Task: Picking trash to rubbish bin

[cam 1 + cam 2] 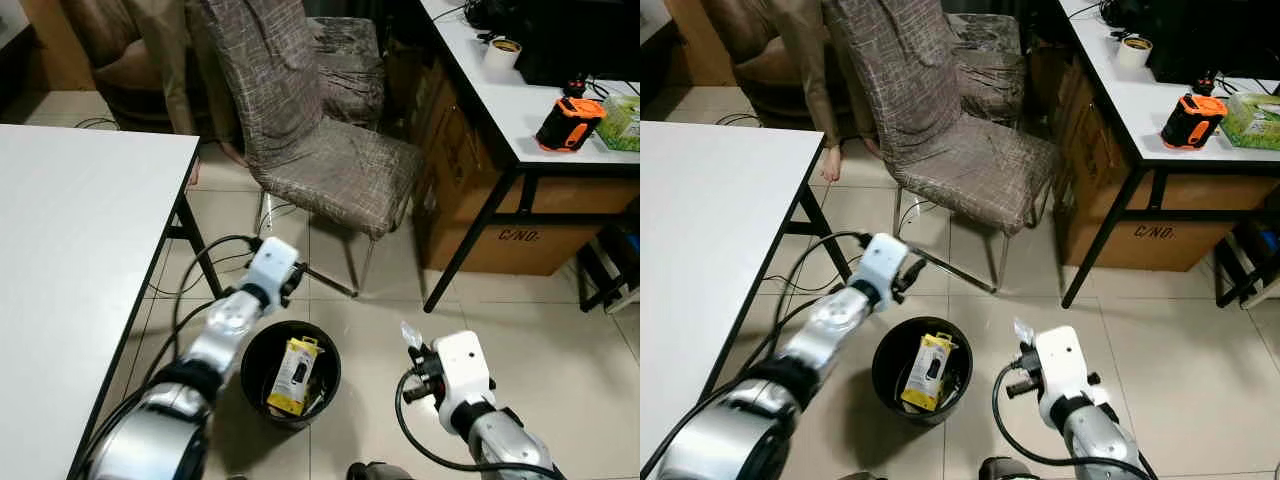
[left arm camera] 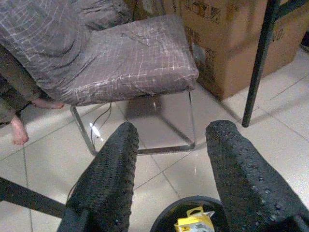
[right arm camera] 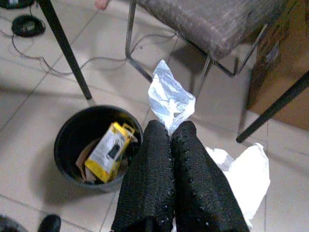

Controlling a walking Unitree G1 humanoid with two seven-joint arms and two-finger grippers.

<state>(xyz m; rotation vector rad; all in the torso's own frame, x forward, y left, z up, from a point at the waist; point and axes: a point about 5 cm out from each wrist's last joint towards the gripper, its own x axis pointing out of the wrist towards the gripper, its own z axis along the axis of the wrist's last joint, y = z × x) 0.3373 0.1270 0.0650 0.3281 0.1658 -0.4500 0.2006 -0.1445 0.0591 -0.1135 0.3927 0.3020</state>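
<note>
A round black rubbish bin [image 1: 262, 352] stands on the tiled floor between my arms, with a yellow-carded package [image 1: 293, 375] and scraps inside. My left gripper [image 2: 171, 133] hovers open above the bin's far rim, nothing between its fingers. My right gripper [image 3: 170, 127] is to the right of the bin, shut on a crumpled clear plastic wrapper [image 3: 169, 99] that sticks up from its fingertips [image 1: 408, 334]. A white plastic bag [image 3: 244, 174] lies on the floor under the right gripper.
A fabric-covered chair [image 1: 330, 165] stands just beyond the bin. White table [image 1: 70, 240] at left, desk [image 1: 520, 110] with cardboard boxes [image 1: 500, 215] under it at right. Cables [image 1: 215, 255] trail across the floor. A person's bare foot [image 1: 830, 160] rests behind the chair.
</note>
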